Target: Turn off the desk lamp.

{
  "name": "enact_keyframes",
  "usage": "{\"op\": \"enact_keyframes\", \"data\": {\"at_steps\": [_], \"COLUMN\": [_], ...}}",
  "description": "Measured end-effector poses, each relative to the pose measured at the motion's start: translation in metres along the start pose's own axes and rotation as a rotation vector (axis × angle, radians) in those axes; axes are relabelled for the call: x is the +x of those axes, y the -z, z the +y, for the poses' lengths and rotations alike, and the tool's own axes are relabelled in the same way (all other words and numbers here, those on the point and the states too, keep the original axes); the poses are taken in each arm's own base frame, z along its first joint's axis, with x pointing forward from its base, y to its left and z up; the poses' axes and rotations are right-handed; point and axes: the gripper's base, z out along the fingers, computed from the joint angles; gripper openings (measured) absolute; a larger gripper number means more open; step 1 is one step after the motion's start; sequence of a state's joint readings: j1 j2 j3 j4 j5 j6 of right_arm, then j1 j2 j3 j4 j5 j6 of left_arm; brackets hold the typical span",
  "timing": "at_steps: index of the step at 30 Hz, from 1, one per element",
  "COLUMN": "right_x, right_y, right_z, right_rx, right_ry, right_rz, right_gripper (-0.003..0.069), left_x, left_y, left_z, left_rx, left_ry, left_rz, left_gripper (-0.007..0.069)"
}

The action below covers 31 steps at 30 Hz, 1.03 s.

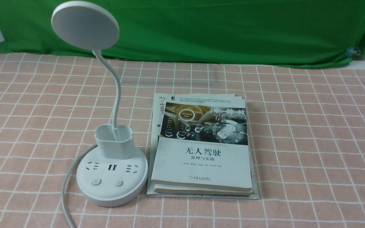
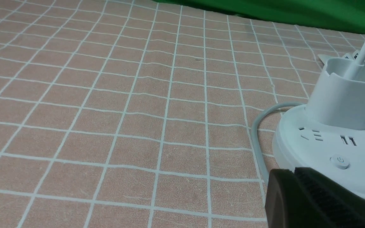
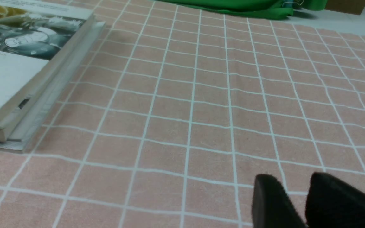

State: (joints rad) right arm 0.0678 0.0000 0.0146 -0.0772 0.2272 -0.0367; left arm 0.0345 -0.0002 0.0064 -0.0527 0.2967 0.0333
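The desk lamp (image 1: 112,177) stood on the left part of the bench (image 1: 312,142), its round white base (image 1: 89,190) flat on the checked cloth. The cup holder (image 1: 116,145) rose from the far part of the base, and the bendy neck (image 1: 118,91) curved up out of it to the tilted disc head (image 1: 86,25), whose underside looked grey. Sockets (image 1: 112,167) ran across the base, with a left button (image 1: 96,181) bearing a power mark and a plainer-looking right button (image 1: 118,183) on the near side of them. A grey cord (image 1: 65,186) curved round the left of the base towards the near edge.

Just right of the lamp lay a stack of books (image 1: 201,152), and a green cloth (image 1: 217,31) hung along the far side. The left gripper (image 2: 292,171) was at the near left, apart from the lamp, its fingers pressed together with nothing seen between them. The right gripper (image 3: 291,177) was over the near right part of the bench, its fingers slightly spread and holding nothing
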Motion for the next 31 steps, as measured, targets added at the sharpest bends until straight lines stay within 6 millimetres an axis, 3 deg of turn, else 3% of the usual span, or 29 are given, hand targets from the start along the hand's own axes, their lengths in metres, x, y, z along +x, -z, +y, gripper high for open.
{"op": "enact_keyframes", "data": {"at_steps": [31], "right_x": [0.0], "right_y": [0.0], "right_z": [0.0], "right_rx": [0.0], "right_ry": [0.0], "right_rz": [0.0], "right_gripper": [0.024], "left_x": [0.0001], "left_y": [0.0], "left_z": [0.0003], "left_rx": [-0.003], "left_ry": [-0.01], "left_rz": [0.001], "left_gripper": [0.0003]}}
